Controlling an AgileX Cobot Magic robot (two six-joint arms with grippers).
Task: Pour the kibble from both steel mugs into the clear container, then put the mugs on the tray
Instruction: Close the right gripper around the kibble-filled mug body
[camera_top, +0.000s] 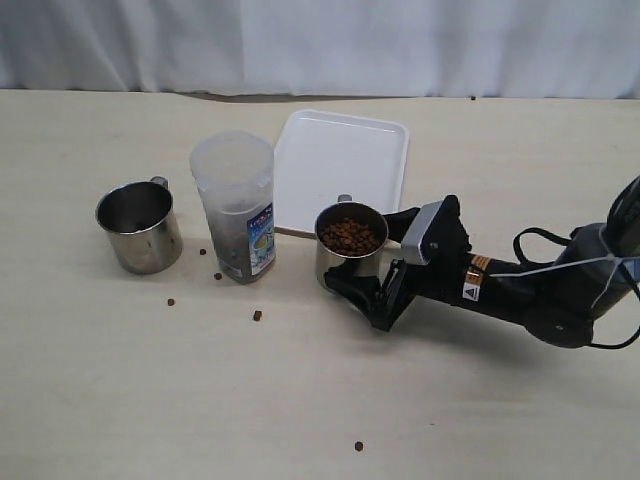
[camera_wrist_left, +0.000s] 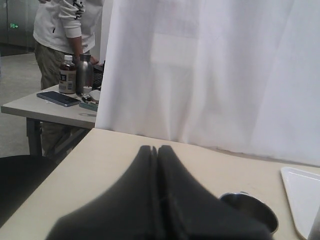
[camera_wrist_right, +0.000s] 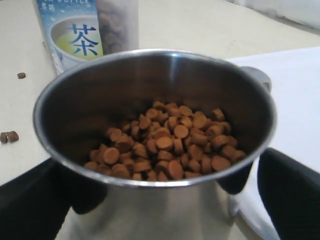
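A steel mug (camera_top: 350, 243) holding brown kibble (camera_top: 349, 236) stands on the table by the tray's near edge. My right gripper (camera_top: 362, 258) is part open around its wall, one finger (camera_wrist_right: 30, 200) on each side, seen close up as mug (camera_wrist_right: 150, 125) and kibble (camera_wrist_right: 165, 145). The second steel mug (camera_top: 139, 226) stands at the left and looks empty. Between the two stands the clear container (camera_top: 236, 205), with kibble in its lower part and a blue-and-white label. The white tray (camera_top: 340, 160) lies behind. My left gripper (camera_wrist_left: 157, 148) is shut, hovering near the empty mug (camera_wrist_left: 252, 210), outside the exterior view.
Several loose pellets lie on the table, for instance one (camera_top: 257, 315) in front of the container and one (camera_top: 358, 446) near the front edge. A white curtain (camera_top: 320, 45) closes the back. A person stands at a side table (camera_wrist_left: 50, 107) beyond the left end.
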